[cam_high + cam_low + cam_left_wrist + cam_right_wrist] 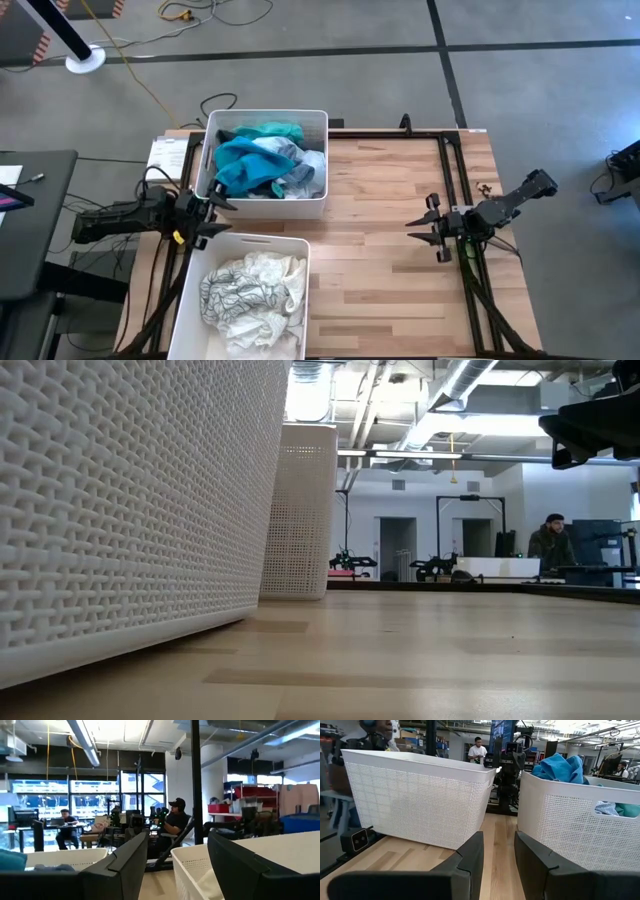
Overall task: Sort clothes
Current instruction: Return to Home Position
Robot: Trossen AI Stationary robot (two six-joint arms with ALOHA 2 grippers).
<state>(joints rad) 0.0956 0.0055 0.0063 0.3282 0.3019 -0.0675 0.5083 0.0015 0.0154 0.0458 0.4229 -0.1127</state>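
Monitoring the cell remotely, I am judging the sort to be finished, with no garment lying loose on the table (380, 290). The coloured clothes (255, 162) are sitting in the upper bin (318, 200), and the white clothes (250, 290) are sitting in the lower bin (185, 300).

The left gripper (218, 217) is hanging at the table's left side, level with the gap between the two bins. Its fingers are standing well apart and gripping nothing. The right gripper (415, 230) is hovering over bare wood on the right, likewise spread and empty.

Hazards I am watching for:

The left gripper is sitting just beside both bin walls. From above I cannot confirm clearance, so it may be touching. A sideways swing could be catching a rim and dragging a bin off station.

The teal garment is heaping above the upper bin's rim — a nudge to that bin could be spilling it.

The right arm is lying across the dark frame rail (455, 160) — a low retreat risks snagging there.

People (175, 817) are sitting in the room beyond, well apart from the table.
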